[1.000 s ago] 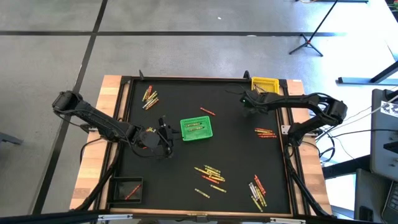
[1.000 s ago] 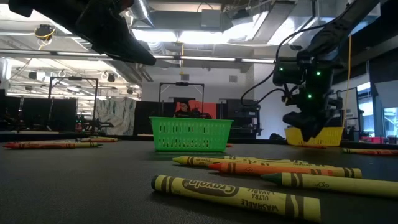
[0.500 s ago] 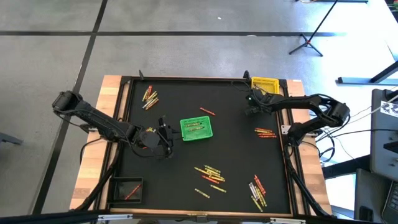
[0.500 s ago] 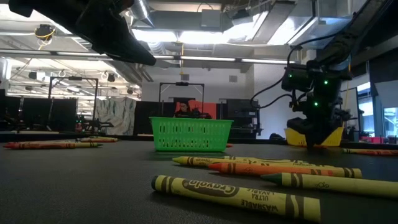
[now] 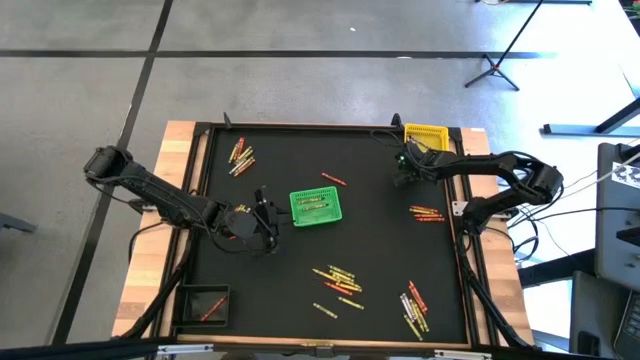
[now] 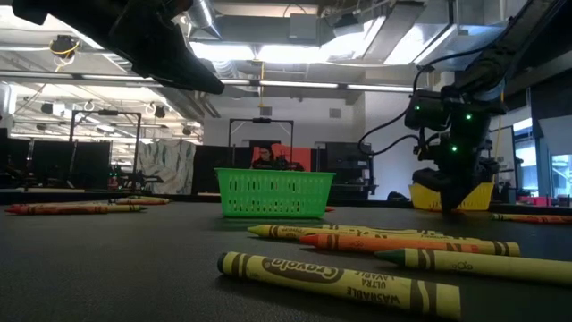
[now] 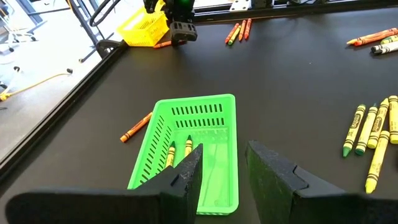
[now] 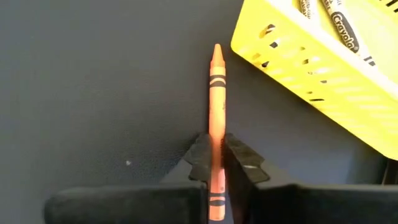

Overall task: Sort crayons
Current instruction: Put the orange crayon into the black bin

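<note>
An orange crayon (image 8: pixel 216 118) is seen pinched between the fingers of the right gripper (image 8: pixel 216 163) in the right wrist view, beside the yellow basket (image 8: pixel 323 62) at the far right of the black surface (image 5: pixel 380 240); this grasp cannot be made out in the high view, where the right gripper (image 5: pixel 404 172) is only seen low beside that basket. The left gripper (image 7: pixel 222 163) is shown by its wrist view with fingers narrowly parted and empty, near the green basket (image 7: pixel 198 146), in which yellow crayons (image 7: pixel 188 147) are seen. Other crayons (image 5: pixel 338 278) are scattered over the surface.
</note>
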{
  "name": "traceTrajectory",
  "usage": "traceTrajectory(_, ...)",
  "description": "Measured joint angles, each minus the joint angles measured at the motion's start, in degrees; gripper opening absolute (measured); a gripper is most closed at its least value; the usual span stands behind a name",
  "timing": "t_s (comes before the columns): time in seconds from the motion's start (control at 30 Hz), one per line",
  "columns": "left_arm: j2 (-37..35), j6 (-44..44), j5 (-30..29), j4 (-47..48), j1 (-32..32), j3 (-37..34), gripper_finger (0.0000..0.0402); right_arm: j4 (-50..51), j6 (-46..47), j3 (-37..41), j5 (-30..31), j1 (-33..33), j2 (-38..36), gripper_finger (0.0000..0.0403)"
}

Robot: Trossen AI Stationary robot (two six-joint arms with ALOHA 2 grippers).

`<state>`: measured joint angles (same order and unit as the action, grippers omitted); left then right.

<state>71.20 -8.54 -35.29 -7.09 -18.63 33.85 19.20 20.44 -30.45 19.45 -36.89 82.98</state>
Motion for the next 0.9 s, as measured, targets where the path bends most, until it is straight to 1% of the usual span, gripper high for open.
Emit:
traceTrajectory(0.2,0.00,0.07,0.00,0.00,0.00,0.00,0.0106,-0.02,-1.24,0.16,0.42,3.69,-1.92,0.0011)
traceTrajectory(0.3,0.00,0.07,0.00,0.00,0.00,0.00,0.0106,0.38,-1.30,0.38,-2.73,6.44,-5.20,0.0009)
traceTrajectory(0.5,0.00,0.13,0.00,-0.03,0.02,0.00,0.0106,-3.34,-2.33,0.34,-3.74,11.99,-13.84,0.0011)
traceTrajectory(0.63,0.00,0.45,0.00,-0.26,0.02,0.00,0.0106,-9.78,-4.08,0.25,-5.86,16.14,-16.82,0.0010)
traceTrajectory(0.83,0.81,1.63,0.01,-2.00,0.00,0.00,0.0106,-25.78,-9.03,0.14,-10.48,22.49,-15.33,0.0014)
traceTrajectory(0.9,1.54,2.71,-0.02,-3.62,0.02,0.00,0.0106,-30.95,-10.51,0.14,-11.09,24.33,-14.22,0.0013)
